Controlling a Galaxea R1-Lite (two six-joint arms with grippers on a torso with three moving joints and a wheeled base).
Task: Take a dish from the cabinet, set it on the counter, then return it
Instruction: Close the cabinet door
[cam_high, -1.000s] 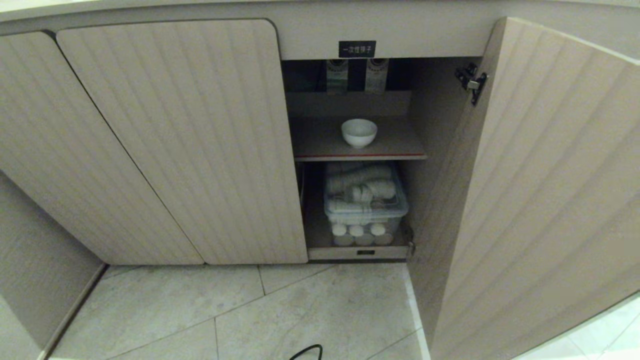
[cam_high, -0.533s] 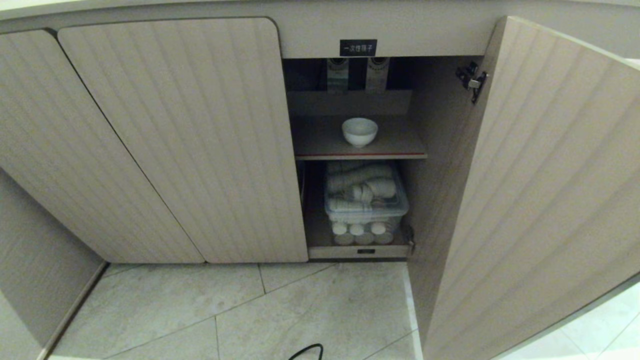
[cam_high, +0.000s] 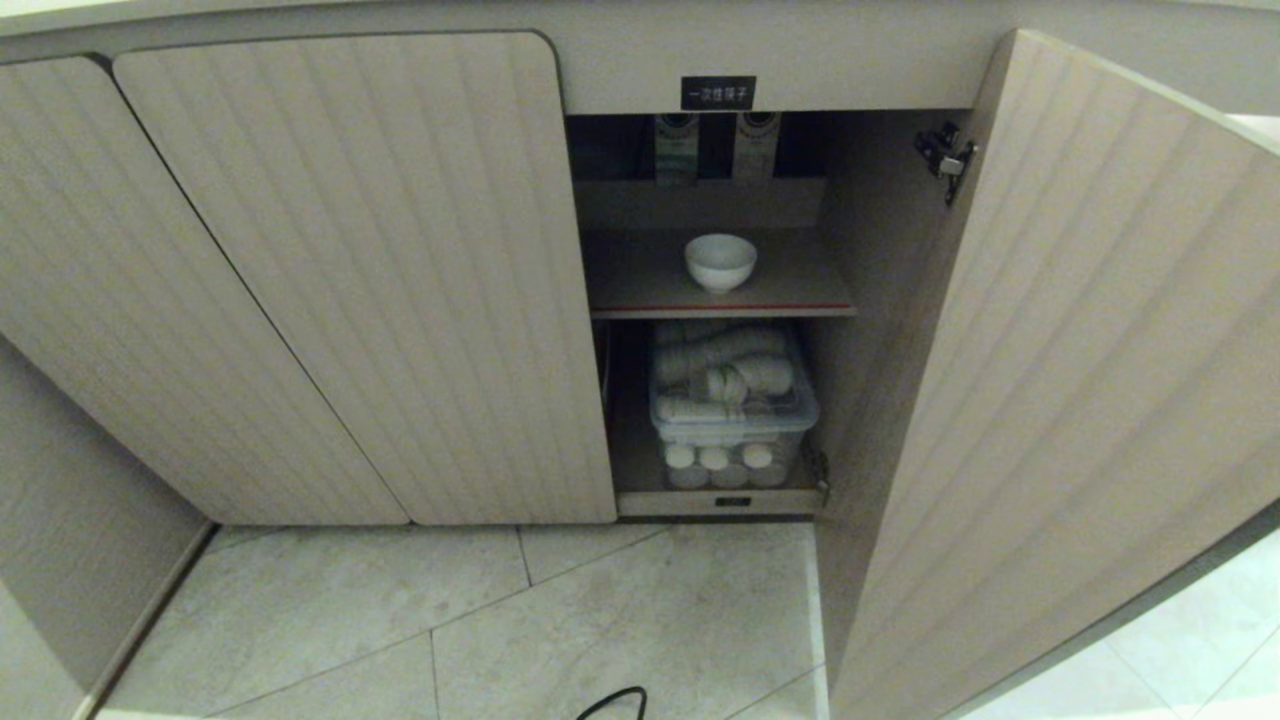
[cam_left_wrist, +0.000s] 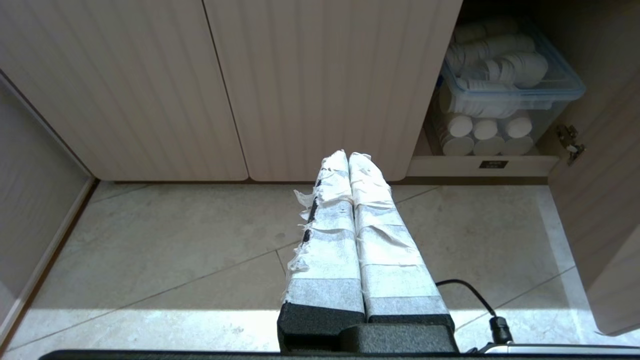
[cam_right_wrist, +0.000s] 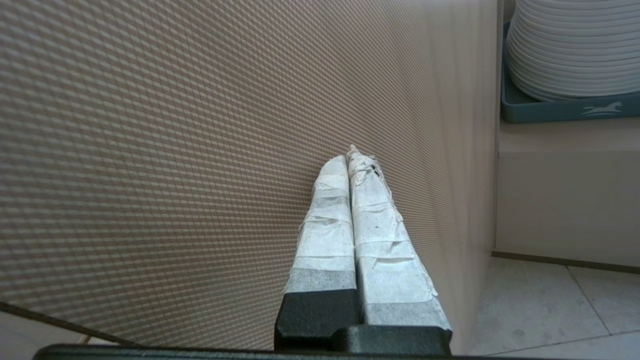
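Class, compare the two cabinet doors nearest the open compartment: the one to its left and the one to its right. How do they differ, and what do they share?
The left door is shut, flat against the cabinet front; the right door stands swung open, showing its hinge. The left door hides what lies behind it; the right door exposes the white bowl on the shelf. Both are pale beige with vertical ribs.
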